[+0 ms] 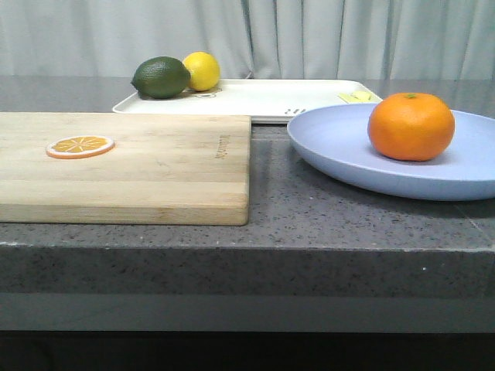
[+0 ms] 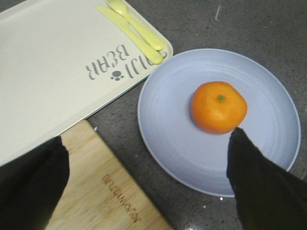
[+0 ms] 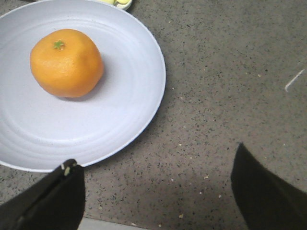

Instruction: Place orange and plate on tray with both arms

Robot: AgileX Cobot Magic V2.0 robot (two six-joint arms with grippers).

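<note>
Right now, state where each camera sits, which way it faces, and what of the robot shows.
Front: low at the table edge, facing forward at cutting board, tray, plate; no robot parts.
Left wrist: above, looking down past open left gripper fingers.
Right wrist: above, looking down past open right gripper fingers.
All views share the orange on the plate.

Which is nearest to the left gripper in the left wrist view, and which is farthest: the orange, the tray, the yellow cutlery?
From the left gripper, open above the counter:
1. Orange, on the plate, just beyond one fingertip.
2. Tray, beside the plate; its closest edge may rival the orange.
3. Yellow cutlery, at the tray's far end.
</note>
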